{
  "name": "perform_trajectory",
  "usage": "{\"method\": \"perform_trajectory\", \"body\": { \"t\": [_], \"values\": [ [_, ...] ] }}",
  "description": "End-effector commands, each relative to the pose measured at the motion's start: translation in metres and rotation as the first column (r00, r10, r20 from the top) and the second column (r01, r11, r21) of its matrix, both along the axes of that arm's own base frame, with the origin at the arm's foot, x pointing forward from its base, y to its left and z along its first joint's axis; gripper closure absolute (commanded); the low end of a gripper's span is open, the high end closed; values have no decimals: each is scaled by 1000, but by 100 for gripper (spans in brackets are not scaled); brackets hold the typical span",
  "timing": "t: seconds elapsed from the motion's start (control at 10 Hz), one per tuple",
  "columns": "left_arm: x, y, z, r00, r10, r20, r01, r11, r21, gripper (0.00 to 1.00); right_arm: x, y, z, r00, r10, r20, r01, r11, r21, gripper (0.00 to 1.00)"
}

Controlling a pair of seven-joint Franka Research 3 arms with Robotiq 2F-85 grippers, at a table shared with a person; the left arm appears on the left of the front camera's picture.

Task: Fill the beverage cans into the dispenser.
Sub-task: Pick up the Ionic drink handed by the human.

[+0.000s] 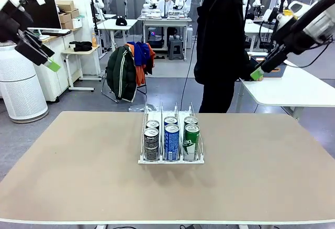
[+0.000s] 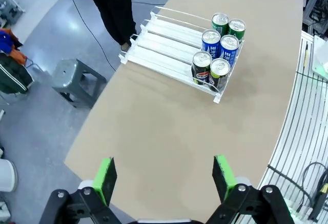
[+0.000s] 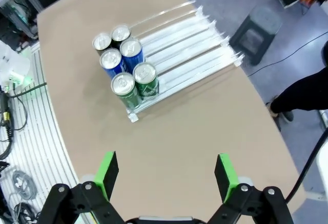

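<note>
The dispenser stands at the table's middle, a white wire rack with three lanes. Several beverage cans fill its near end in pairs: black-grey in the left lane, blue in the middle, green on the right. High at the far left, my left gripper hangs open and holds nothing. My right gripper is raised at the far right, open and empty as well. Both are well above the table and far from the rack.
A person in black stands at the far side of the table, turned away. A grey stool stands on the floor beyond the far edge. A white table is at the back right.
</note>
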State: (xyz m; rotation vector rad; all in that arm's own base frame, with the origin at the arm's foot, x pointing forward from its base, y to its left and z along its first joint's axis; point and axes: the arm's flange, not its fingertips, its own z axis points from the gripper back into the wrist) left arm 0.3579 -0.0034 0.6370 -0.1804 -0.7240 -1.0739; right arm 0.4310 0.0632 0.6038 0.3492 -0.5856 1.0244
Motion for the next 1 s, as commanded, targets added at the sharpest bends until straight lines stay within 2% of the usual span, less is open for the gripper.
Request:
{"method": "perform_trajectory", "body": {
  "t": [0.0,0.3,0.4,0.5,0.6,0.9],
  "values": [
    [17,6,3,999,-52,13,52,999,5,0,10,-9,15,998,36,58,-37,999,11,0],
    [22,7,14,997,-26,69,25,1000,12,0,23,-22,39,992,-60,115,51,995,83,0],
    [23,6,12,997,22,74,-23,1000,15,0,25,-26,43,992,-61,110,51,995,91,0],
    [19,3,8,997,69,43,-69,998,9,0,22,-25,40,988,-119,103,109,990,95,0],
    [20,6,15,998,-9,55,7,1000,26,0,17,-24,46,993,-54,101,48,997,58,0],
    [20,6,15,998,-9,55,7,1000,26,0,17,-24,46,993,-54,101,48,997,58,0]
  ]
}}
